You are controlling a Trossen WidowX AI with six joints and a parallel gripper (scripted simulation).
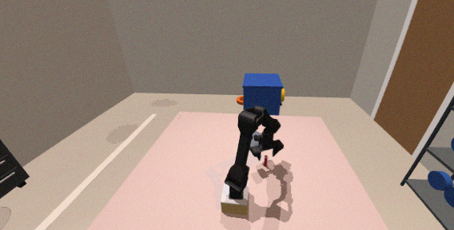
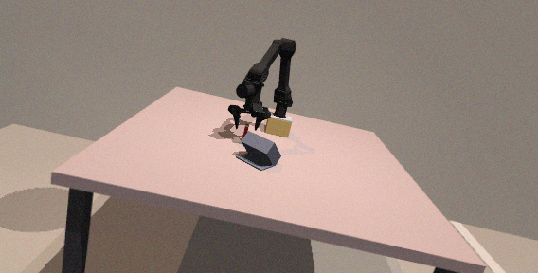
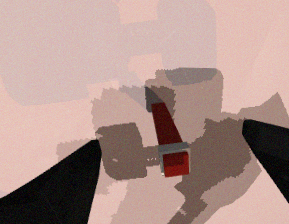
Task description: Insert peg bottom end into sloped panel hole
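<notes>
Your black fingers [image 1: 268,154] [image 2: 246,126] are spread wide above the pink surface [image 1: 180,166] [image 2: 331,173] [image 3: 30,130], gripping nothing. The red square-sided peg [image 1: 265,160] [image 2: 245,131] [image 3: 167,125] stands upright below them, outside the grey sloped block [image 1: 256,142] [image 2: 261,148], whose hole you can't see in these views.

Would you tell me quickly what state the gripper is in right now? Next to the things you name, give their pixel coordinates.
Gripper [image 1: 269,154] [image 2: 247,128] [image 3: 172,136]: open, holding nothing; the red peg [image 1: 265,160] [image 2: 245,131] [image 3: 166,125] stands ungrasped on the table.
</notes>
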